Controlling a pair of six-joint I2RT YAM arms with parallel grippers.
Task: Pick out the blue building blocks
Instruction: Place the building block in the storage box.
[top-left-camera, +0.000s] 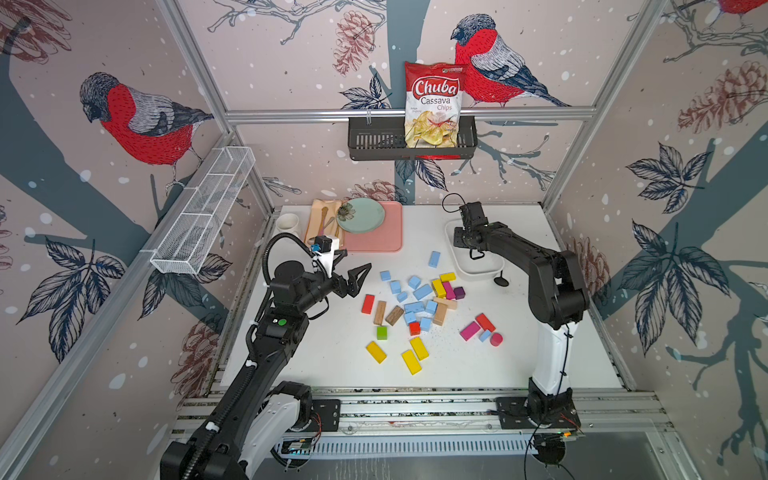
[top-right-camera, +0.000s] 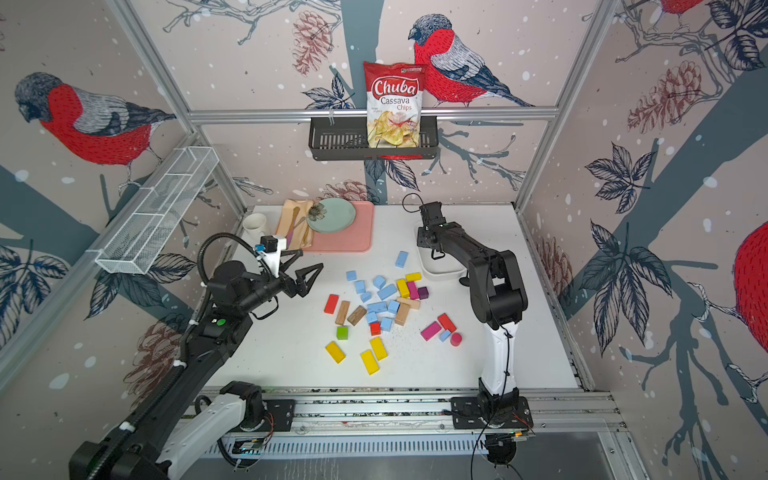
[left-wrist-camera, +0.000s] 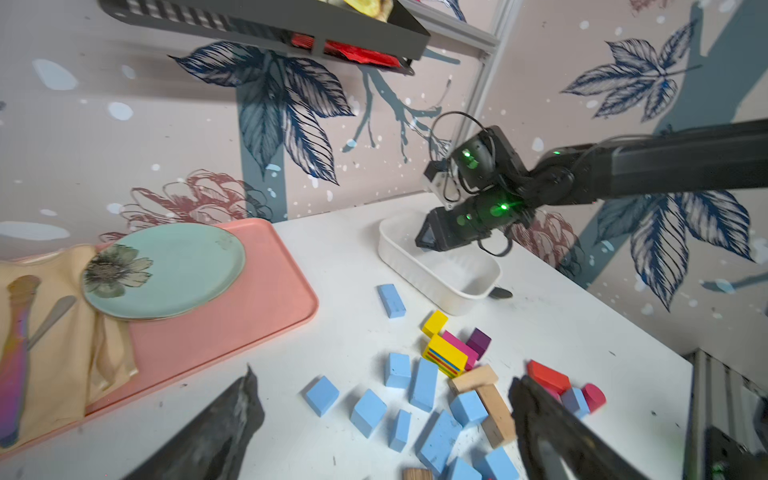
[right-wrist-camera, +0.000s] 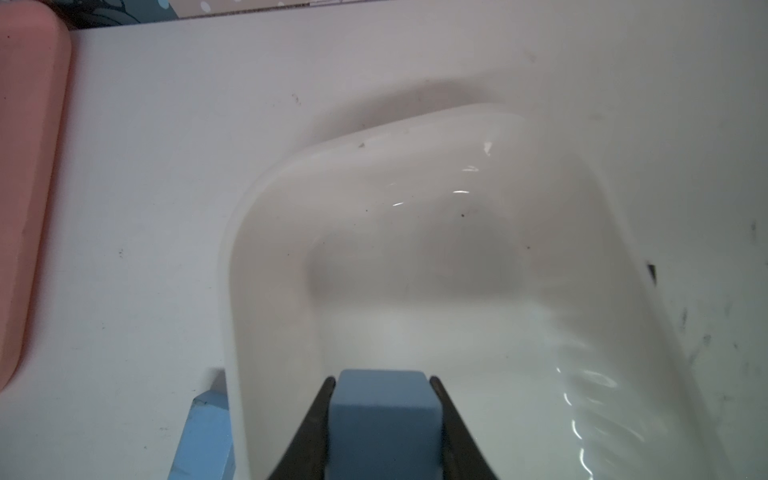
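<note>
Wooden bars (top-left-camera: 444, 302) and a yellow block (top-left-camera: 438, 287) crowd the blue building blocks (top-left-camera: 423, 291).

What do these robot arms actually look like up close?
Both are mostly matte black with white segments near the base. The left arm carries a ribbed black hose and a green dot; the right arm has thin looping cables. The left end effector and right end effector have dark, wedge-shaped fingers.

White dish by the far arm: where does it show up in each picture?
Top view: white dish right of the pink tray.
Top view: white dish, same place.
Left wrist view: white dish beyond the blue building blocks, under the right gripper.
Right wrist view: white dish fills most of it, beneath the gripped blue block.
Shared landmark: the pink tray, in all four.
</note>
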